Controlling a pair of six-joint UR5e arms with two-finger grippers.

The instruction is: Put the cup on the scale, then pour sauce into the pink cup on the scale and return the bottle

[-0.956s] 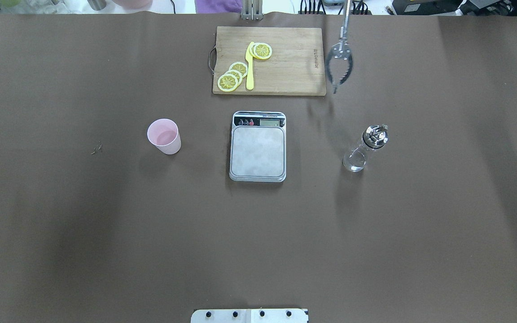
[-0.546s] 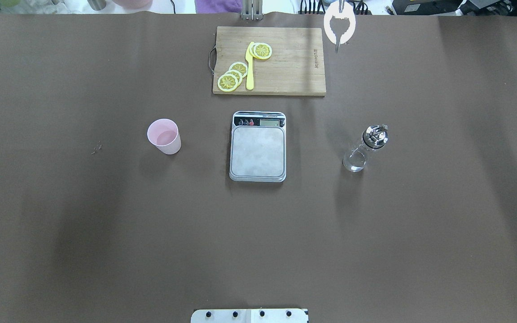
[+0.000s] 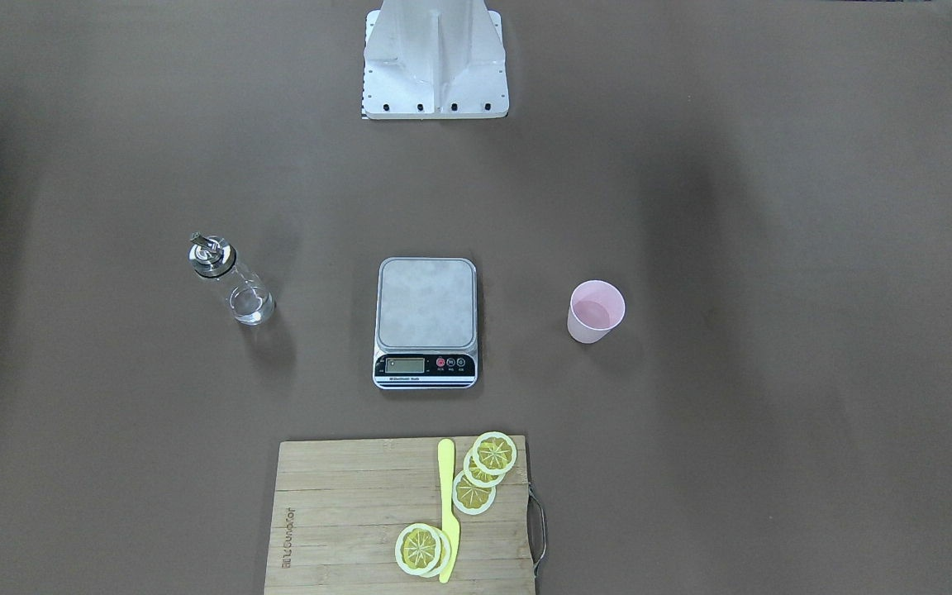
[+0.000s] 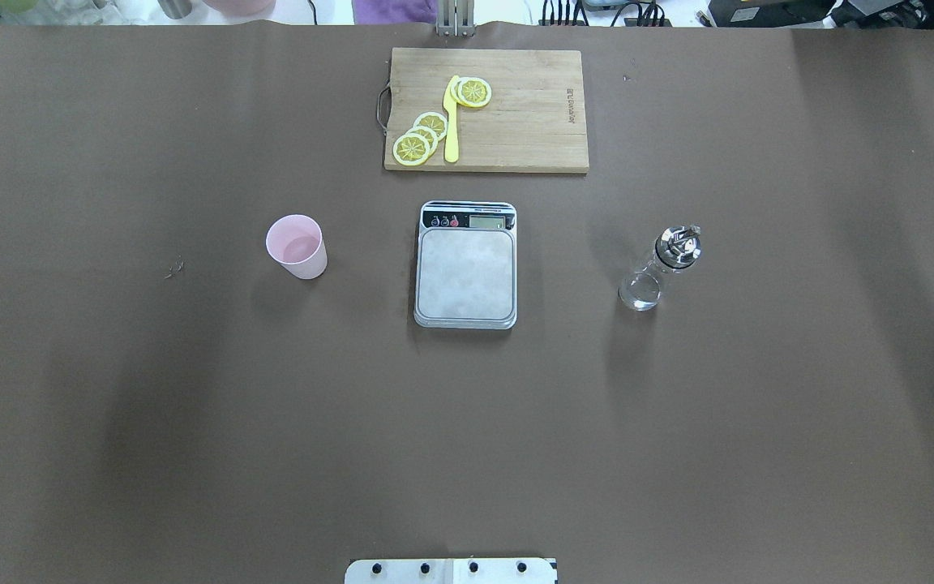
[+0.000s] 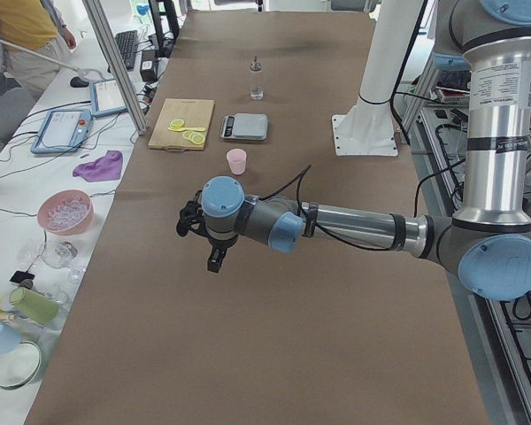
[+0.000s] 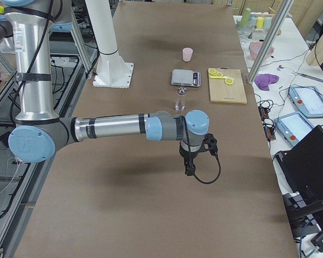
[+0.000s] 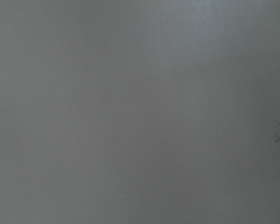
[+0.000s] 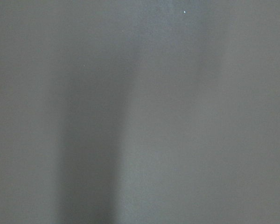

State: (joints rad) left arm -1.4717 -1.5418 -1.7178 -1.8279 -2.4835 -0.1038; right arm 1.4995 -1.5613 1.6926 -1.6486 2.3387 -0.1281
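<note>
Overhead exterior view puts the scale [image 4: 465, 272] at mid-frame, with the cup [image 4: 297, 246] upright on the desk [image 4: 191, 422] to its left and the bottle [image 4: 655, 272] to its right, both apart from it. My left claw [image 5: 189, 221] and right claw [image 6: 210, 145] hang over bare desk; I cannot tell whether either is spread.

We saw a wooden cutting board [image 4: 516, 122] lying on the brown table cover [image 4: 191, 422], with lemon slices [image 4: 411, 149] in an overlapping row beside a yellow knife [image 4: 452, 134] and another slice at the knife's tip. On the white side table, seen from the left end, there were a purple cloth [image 5: 99, 166], a pink bowl [image 5: 65, 212] and a tablet [image 5: 62, 130]. A person in a yellow shirt [image 5: 19, 25] stood at its far end.
</note>
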